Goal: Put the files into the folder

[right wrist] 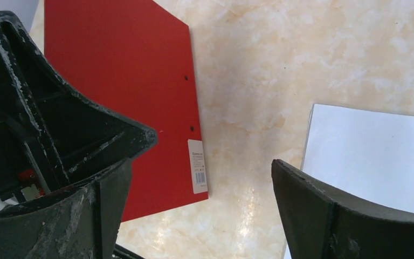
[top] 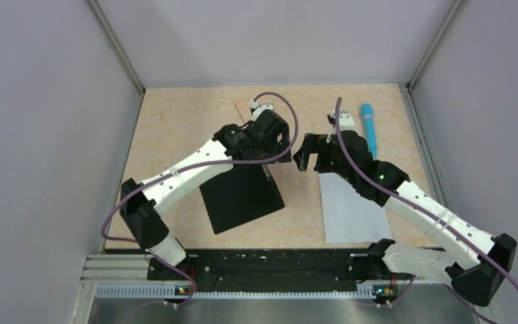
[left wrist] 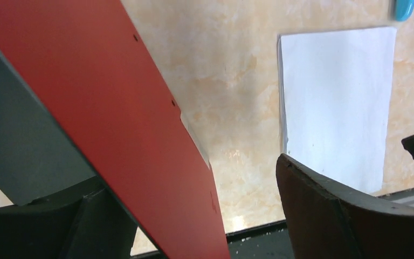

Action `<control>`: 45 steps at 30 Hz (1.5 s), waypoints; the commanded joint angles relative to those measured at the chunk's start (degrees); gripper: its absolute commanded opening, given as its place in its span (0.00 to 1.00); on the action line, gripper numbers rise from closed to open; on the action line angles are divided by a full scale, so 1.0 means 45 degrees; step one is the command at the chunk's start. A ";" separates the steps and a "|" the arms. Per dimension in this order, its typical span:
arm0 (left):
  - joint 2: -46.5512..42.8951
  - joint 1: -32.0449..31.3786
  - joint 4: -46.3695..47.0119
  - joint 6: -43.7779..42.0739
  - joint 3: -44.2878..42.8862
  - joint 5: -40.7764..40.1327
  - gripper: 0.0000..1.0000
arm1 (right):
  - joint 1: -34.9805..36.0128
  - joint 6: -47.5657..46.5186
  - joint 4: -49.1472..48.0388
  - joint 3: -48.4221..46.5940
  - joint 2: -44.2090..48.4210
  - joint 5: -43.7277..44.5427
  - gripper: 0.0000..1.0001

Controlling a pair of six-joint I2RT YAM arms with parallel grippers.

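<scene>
The folder [top: 243,197] lay open, black inside up. Its red cover stood at a slant between the wide-apart fingers of the left gripper [left wrist: 183,183]. Just right of the folder hung the right gripper [right wrist: 207,159], jaws spread. Farther right of the folder, apart from it, the paper [top: 352,209] lay flat.

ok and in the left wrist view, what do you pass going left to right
folder → its white label → files → blue object, only its tip showing in the top right corner
</scene>
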State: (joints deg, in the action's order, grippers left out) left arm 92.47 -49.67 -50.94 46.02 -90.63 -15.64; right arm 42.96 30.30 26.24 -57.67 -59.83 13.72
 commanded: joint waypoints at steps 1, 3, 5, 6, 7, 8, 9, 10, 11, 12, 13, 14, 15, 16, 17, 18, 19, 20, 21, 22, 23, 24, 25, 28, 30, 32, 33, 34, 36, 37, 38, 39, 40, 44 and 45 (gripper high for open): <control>0.0185 0.0042 0.0974 -0.0976 -0.0759 -0.1123 0.92 | -0.0051 0.0315 0.0246 -0.0480 0.0483 0.0808 0.99; 0.0578 0.0180 0.1115 -0.1248 -0.1254 -0.1000 0.93 | -0.0062 0.0316 0.0227 -0.0570 0.0721 0.0926 0.99; 0.0940 0.0195 0.1396 -0.1556 -0.1699 -0.0932 0.93 | -0.0062 0.0292 0.0241 -0.0673 0.0910 0.1001 0.99; 0.1061 0.0197 0.1646 -0.1726 -0.1799 -0.0835 0.94 | -0.0048 0.0272 0.0233 -0.0694 0.1060 0.1062 0.98; 0.1179 0.0230 0.1915 -0.1832 -0.1885 -0.0696 0.94 | -0.0034 0.0252 0.0232 -0.0736 0.1156 0.1140 0.99; 0.1291 0.0295 0.2187 -0.1933 -0.1966 -0.0484 0.95 | -0.0047 0.0235 0.0225 -0.0739 0.1278 0.1216 0.98; 0.1401 0.0339 0.2485 -0.2034 -0.2003 -0.0242 0.95 | -0.0054 0.0189 0.0234 -0.0754 0.1408 0.1325 0.98; 0.1483 0.0408 0.2771 -0.2076 -0.2049 -0.0034 0.95 | -0.0049 0.0139 0.0242 -0.0763 0.1522 0.1417 0.98; 0.1552 0.0478 0.3049 -0.2125 -0.2065 0.0219 0.96 | -0.0046 0.0028 0.0243 -0.0789 0.1590 0.1524 0.98; 0.1621 0.0563 0.3345 -0.2166 -0.2081 0.0419 0.96 | -0.0036 -0.0061 0.0282 -0.0814 0.1618 0.1623 0.98; 0.1706 0.0646 0.3579 -0.2205 -0.2118 0.0637 0.97 | -0.0045 -0.0134 0.0324 -0.0839 0.1641 0.1765 0.98; 0.1814 0.0745 0.3787 -0.2232 -0.2166 0.0904 0.97 | -0.0036 -0.0204 0.0375 -0.0854 0.1642 0.1907 0.98; 0.1957 0.0842 0.3964 -0.2250 -0.2253 0.1201 0.97 | -0.0038 -0.0237 0.0433 -0.0883 0.1651 0.2064 0.98; 0.2097 0.0933 0.4213 -0.2281 -0.2303 0.1462 0.97 | -0.0043 -0.0317 0.0479 -0.0879 0.1665 0.2242 0.98; 0.2200 0.0988 0.4511 -0.2346 -0.2324 0.1737 0.98 | -0.0053 -0.0373 0.0534 -0.0898 0.1691 0.2457 0.98; 0.2325 0.1051 0.4775 -0.2411 -0.2326 0.2032 0.98 | -0.0052 -0.0409 0.0599 -0.0896 0.1709 0.2679 0.98; 0.2472 0.1105 0.5011 -0.2423 -0.2366 0.2316 0.98 | -0.0052 -0.0485 0.0637 -0.0881 0.1714 0.2893 0.97; 0.2605 0.1146 0.5294 -0.2457 -0.2368 0.2669 0.98 | -0.0052 -0.0558 0.0654 -0.0850 0.1704 0.3129 0.97; 0.2773 0.1195 0.5498 -0.2488 -0.2403 0.3011 0.98 | -0.0054 -0.0630 0.0712 -0.0821 0.1667 0.3364 0.97; 0.2965 0.1243 0.5626 -0.2492 -0.2495 0.3344 0.98 | -0.0050 -0.0681 0.0805 -0.0784 0.1581 0.3579 0.96; 0.3270 0.1303 0.5732 -0.2475 -0.2641 0.3832 0.98 | -0.0049 -0.0716 0.0907 -0.0759 0.1483 0.3818 0.96; 0.3424 0.1325 0.5836 -0.2478 -0.2712 0.4240 0.98 | -0.0044 -0.0745 0.0973 -0.0715 0.1385 0.4021 0.96; 0.3646 0.1371 0.5922 -0.2432 -0.2778 0.4433 0.98 | -0.0059 -0.0763 0.1062 -0.0675 0.1275 0.4274 0.95; 0.4162 0.1556 0.6084 -0.2235 -0.2855 0.4914 0.98 | -0.0044 -0.0733 0.1249 -0.0606 0.0931 0.4911 0.95; 0.4500 0.1718 0.6111 -0.2049 -0.2797 0.5262 0.98 | -0.0050 -0.0744 0.1265 -0.0566 0.0637 0.5181 0.95; 0.4724 0.1820 0.6118 -0.1981 -0.2659 0.5301 0.98 | -0.0054 -0.0738 0.1265 -0.0559 0.0260 0.5332 0.95; 0.4794 0.1875 0.6082 -0.1925 -0.2539 0.5266 0.98 | -0.0047 -0.0733 0.1260 -0.0549 0.0021 0.5338 0.95; 0.4859 0.1933 0.6070 -0.1860 -0.2395 0.5249 0.98 | -0.0058 -0.0721 0.1249 -0.0549 -0.0194 0.5327 0.94; 0.4950 0.2210 0.6072 -0.1572 -0.1921 0.5224 0.97 | -0.0050 -0.0681 0.1071 -0.0486 -0.0574 0.5108 0.93; 0.4949 0.2371 0.6108 -0.1452 -0.1604 0.5273 0.95 | -0.0056 -0.0673 0.0967 -0.0441 -0.0732 0.4942 0.92; 0.4929 0.2542 0.6090 -0.1308 -0.1270 0.5372 0.93 | -0.0050 -0.0681 0.0793 -0.0375 -0.0865 0.4718 0.90; 0.4851 0.2744 0.5920 -0.1219 -0.0991 0.5629 0.92 | -0.0054 -0.0768 0.0581 -0.0301 -0.0991 0.4429 0.89; 0.4734 0.2941 0.5803 -0.1122 -0.0675 0.5781 0.90 | -0.0054 -0.0891 0.0361 -0.0264 -0.1207 0.4076 0.87; 0.3155 0.3370 0.6005 -0.1224 0.1183 0.4955 0.86 | -0.0054 -0.1590 -0.0619 -0.0360 -0.2632 0.2229 0.78; 0.2771 0.3497 0.5687 -0.1172 0.1554 0.4524 0.85 | -0.0047 -0.1779 -0.0800 -0.0448 -0.3303 0.1801 0.76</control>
State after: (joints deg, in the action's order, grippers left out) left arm 113.93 -35.64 -24.99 39.77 -89.03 8.23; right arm 42.94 26.02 28.53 -58.89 -68.16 30.28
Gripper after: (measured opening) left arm 0.866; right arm 0.795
